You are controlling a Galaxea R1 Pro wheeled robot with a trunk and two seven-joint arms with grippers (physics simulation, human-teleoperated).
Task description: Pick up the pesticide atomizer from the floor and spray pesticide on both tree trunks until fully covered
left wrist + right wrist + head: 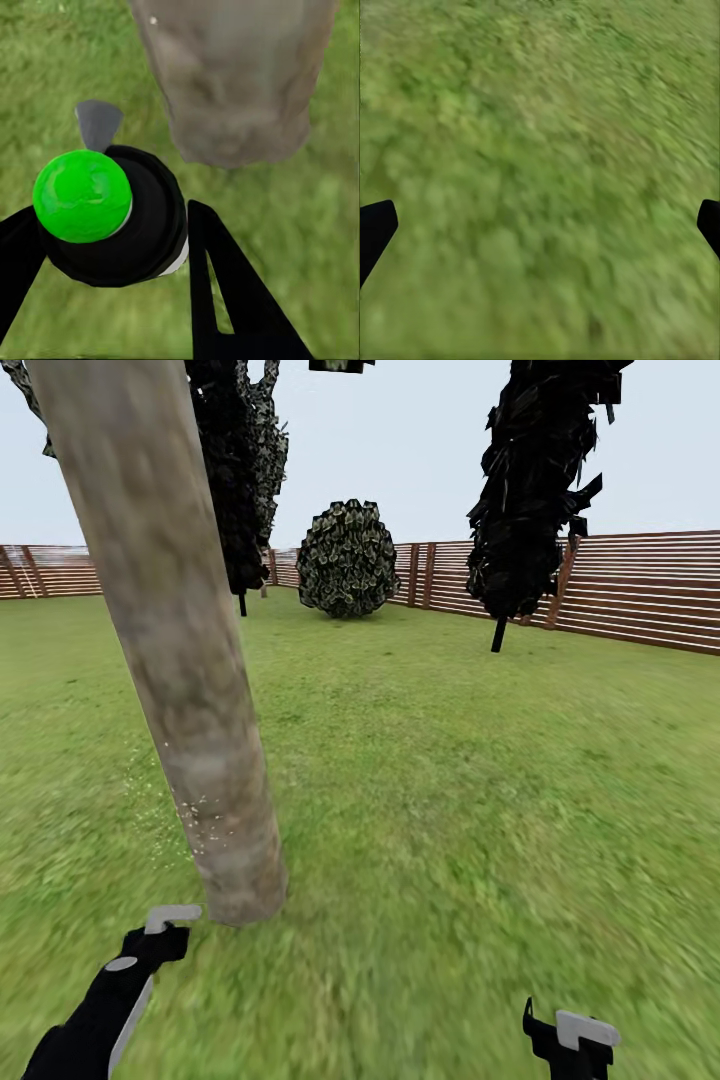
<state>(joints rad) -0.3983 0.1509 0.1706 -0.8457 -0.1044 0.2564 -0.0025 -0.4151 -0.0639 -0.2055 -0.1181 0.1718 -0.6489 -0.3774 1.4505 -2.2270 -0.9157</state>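
A thick grey-brown tree trunk (170, 660) leans up from the lawn at the left, its base (232, 82) just ahead of my left gripper (112, 225). That gripper (150, 945) is shut on the pesticide atomizer (112, 217), a black bottle with a bright green cap (81, 196) and a grey nozzle (97, 124) facing the trunk. A faint cloud of white pesticide specks (190, 815) hangs on and beside the lower trunk. My right gripper (570, 1035) sits low at the right, open over bare grass (540, 180), its fingertips (375, 225) wide apart.
Two thin-stemmed black columnar trees (240, 480) (530, 490) and a round shrub (347, 560) stand farther back. A brown slat fence (640, 590) closes the lawn behind them. Open grass (480, 790) stretches to the right of the trunk.
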